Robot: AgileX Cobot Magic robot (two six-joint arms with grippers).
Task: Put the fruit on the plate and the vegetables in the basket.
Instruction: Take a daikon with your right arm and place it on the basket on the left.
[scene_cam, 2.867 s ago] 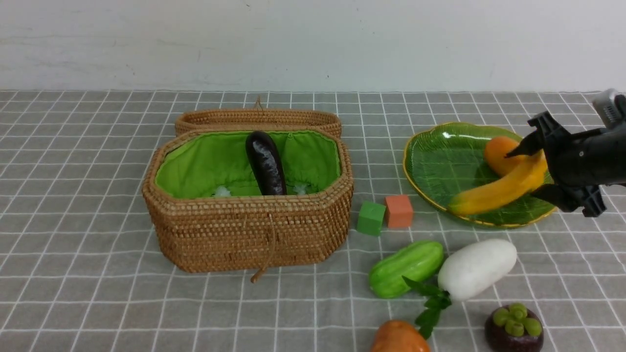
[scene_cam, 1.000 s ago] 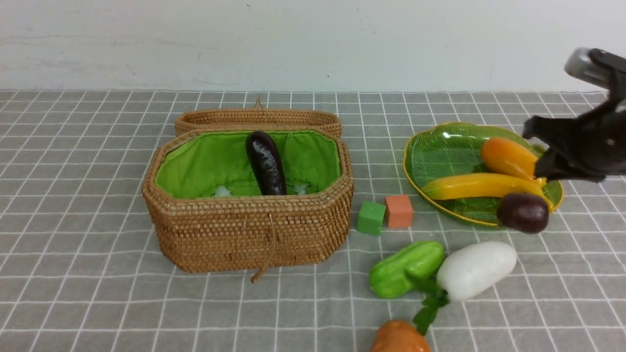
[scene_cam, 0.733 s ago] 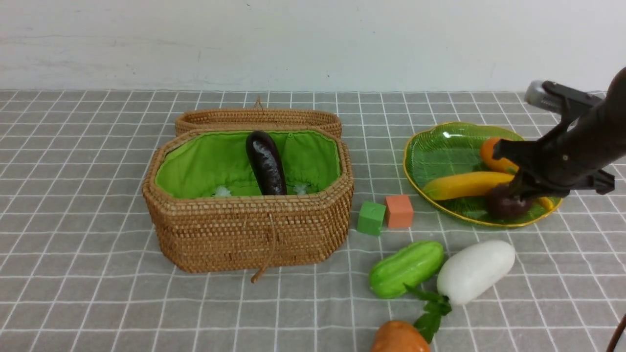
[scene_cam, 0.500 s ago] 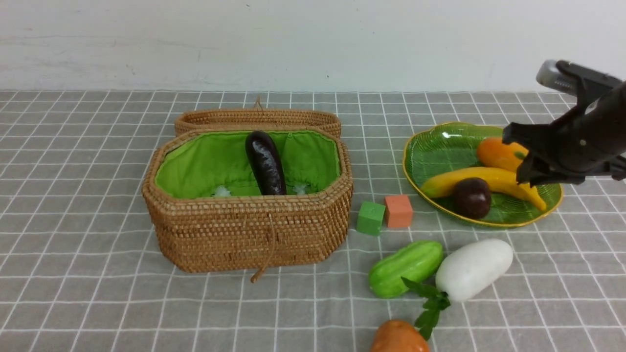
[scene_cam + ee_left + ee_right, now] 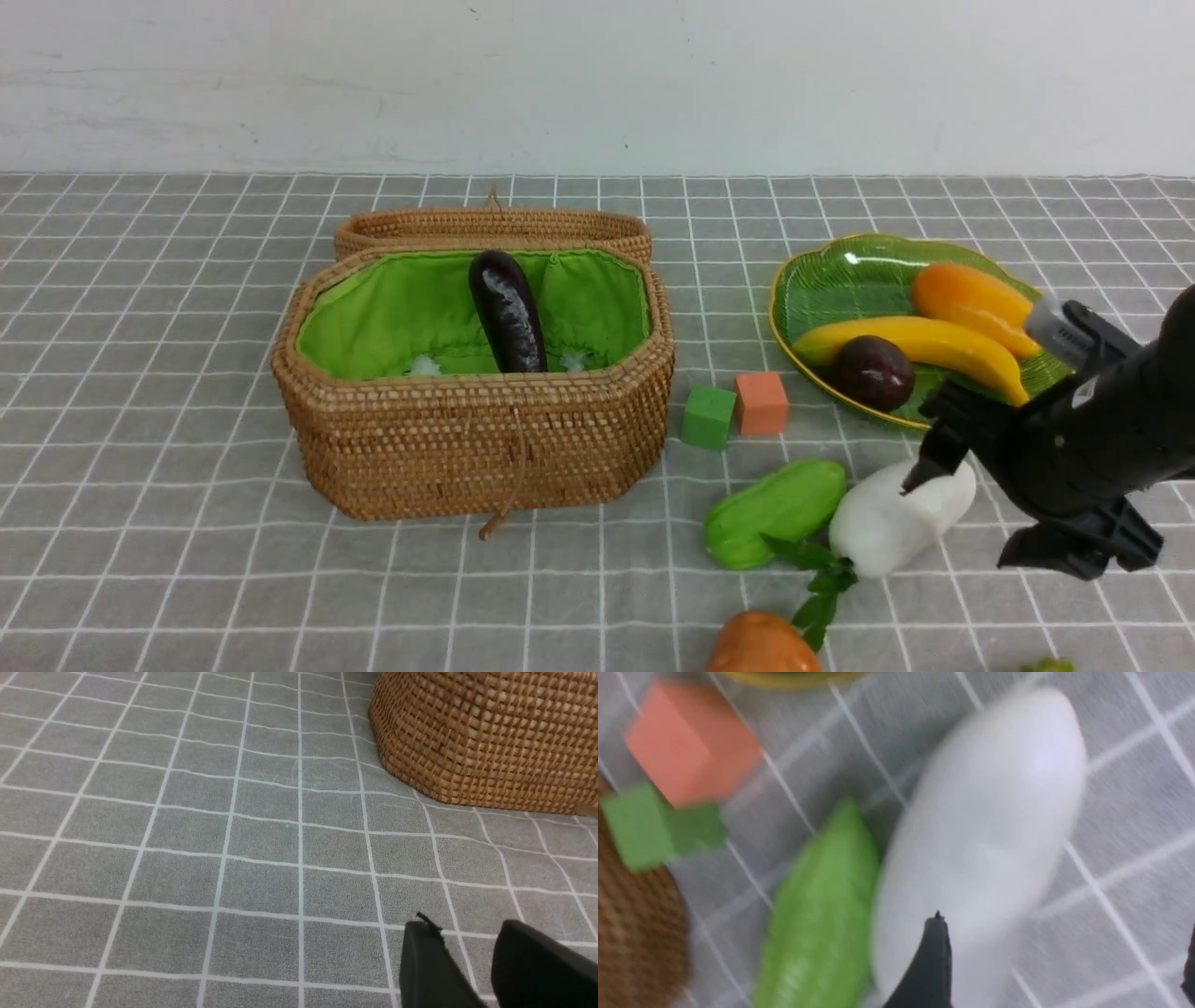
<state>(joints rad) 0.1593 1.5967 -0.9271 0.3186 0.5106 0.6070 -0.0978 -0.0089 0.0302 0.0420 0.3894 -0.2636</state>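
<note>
Gray checked cloth (image 5: 187, 560) lies bare left of the basket (image 5: 467, 448), where the eggplant (image 5: 509, 313) leans. Mango (image 5: 971, 294), banana (image 5: 924, 341) and mangosteen (image 5: 873, 371) rest on the plate (image 5: 840, 271). The right gripper (image 5: 960, 525), spread wide and empty, has one finger over the smooth white radish (image 5: 878, 532), with the ridged gourd (image 5: 775, 509) just beside it. The left gripper (image 5: 472, 926) stands slightly parted and empty.
</note>
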